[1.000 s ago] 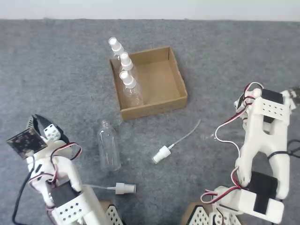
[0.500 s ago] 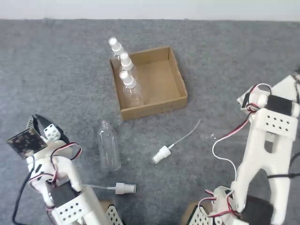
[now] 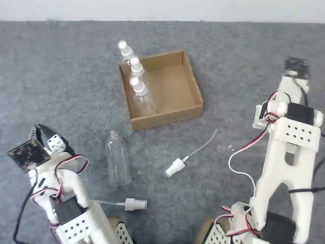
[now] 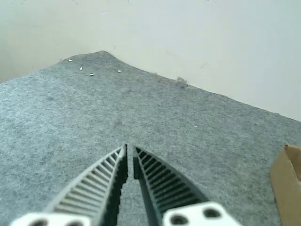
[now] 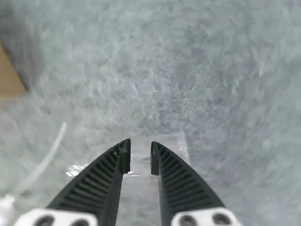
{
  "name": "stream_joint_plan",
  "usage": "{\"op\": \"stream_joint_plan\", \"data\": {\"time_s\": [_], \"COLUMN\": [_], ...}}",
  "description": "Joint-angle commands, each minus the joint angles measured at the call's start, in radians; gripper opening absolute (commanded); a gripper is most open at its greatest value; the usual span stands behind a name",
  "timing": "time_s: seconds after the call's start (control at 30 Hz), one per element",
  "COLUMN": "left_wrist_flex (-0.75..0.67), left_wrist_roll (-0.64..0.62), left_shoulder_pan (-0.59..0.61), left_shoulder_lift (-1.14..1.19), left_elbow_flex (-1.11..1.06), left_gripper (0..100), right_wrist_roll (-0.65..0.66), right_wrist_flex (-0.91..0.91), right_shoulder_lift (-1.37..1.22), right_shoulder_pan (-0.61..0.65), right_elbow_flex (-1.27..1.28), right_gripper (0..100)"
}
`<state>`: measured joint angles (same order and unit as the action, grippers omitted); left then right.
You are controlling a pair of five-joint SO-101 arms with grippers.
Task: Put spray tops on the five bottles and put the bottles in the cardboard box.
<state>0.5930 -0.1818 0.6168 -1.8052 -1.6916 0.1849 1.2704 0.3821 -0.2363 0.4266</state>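
Observation:
The cardboard box (image 3: 167, 116) sits at the table's middle, with two capped spray bottles (image 3: 141, 94) leaning inside along its left wall. A third capped bottle (image 3: 124, 50) rests at its far left corner. An uncapped clear bottle (image 3: 118, 157) lies in front of the box. Two loose spray tops lie nearby, one (image 3: 175, 166) with a long tube and another (image 3: 136, 204) nearer the left arm. Another clear bottle (image 3: 227, 149) (image 5: 140, 165) lies beside the right arm, just under my right gripper (image 5: 138, 146), whose jaws stand slightly apart. My left gripper (image 3: 48, 136) (image 4: 130, 149) is shut and raised at the near left.
Grey carpet covers the table. A pale wall runs behind the far edge. Both arm bases stand at the near edge. The spray top's tube (image 5: 42, 160) lies close to the right gripper. The box's corner (image 4: 287, 174) shows beside the left gripper.
The right arm has stretched up and toward the far side, its wrist now higher and farther back. The left arm and the objects have not moved.

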Motion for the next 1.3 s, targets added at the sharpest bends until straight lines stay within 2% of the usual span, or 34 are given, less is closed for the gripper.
{"op": "stream_joint_plan", "data": {"time_s": [0.0,0.2,0.43,0.57,0.67,0.73,0.93,1.13,1.27], "left_wrist_flex": [-0.018,-0.018,-0.018,-0.018,-0.018,-0.018,-0.018,-0.018,-0.018], "left_wrist_roll": [0.008,0.008,0.008,0.008,0.008,0.008,0.008,0.008,0.008], "left_shoulder_pan": [0.002,0.002,0.002,0.002,0.002,0.002,0.002,0.002,0.002], "left_shoulder_lift": [-0.014,-0.014,-0.014,-0.014,-0.014,-0.014,-0.014,-0.014,-0.014], "left_elbow_flex": [0.007,0.007,0.007,0.007,0.007,0.007,0.007,0.007,0.007], "left_gripper": [1,1,1,1,1,1,1,1,1], "right_wrist_roll": [0.207,0.408,0.506,0.595,0.681,0.749,1.008,1.106,1.112], "right_wrist_flex": [0.025,0.122,0.203,0.257,0.282,0.282,0.243,0.104,-0.007], "right_shoulder_lift": [0.056,0.064,0.054,0.053,0.053,0.053,0.053,0.053,0.053], "right_shoulder_pan": [0.019,0.140,0.305,0.352,0.358,0.354,0.352,0.320,0.298], "right_elbow_flex": [-0.011,-0.011,-0.011,-0.009,-0.009,0.003,0.124,0.242,0.316], "right_gripper": [4.1,4.3,4.6,15.5,26.8,30.6,30.8,30.8,30.7]}}
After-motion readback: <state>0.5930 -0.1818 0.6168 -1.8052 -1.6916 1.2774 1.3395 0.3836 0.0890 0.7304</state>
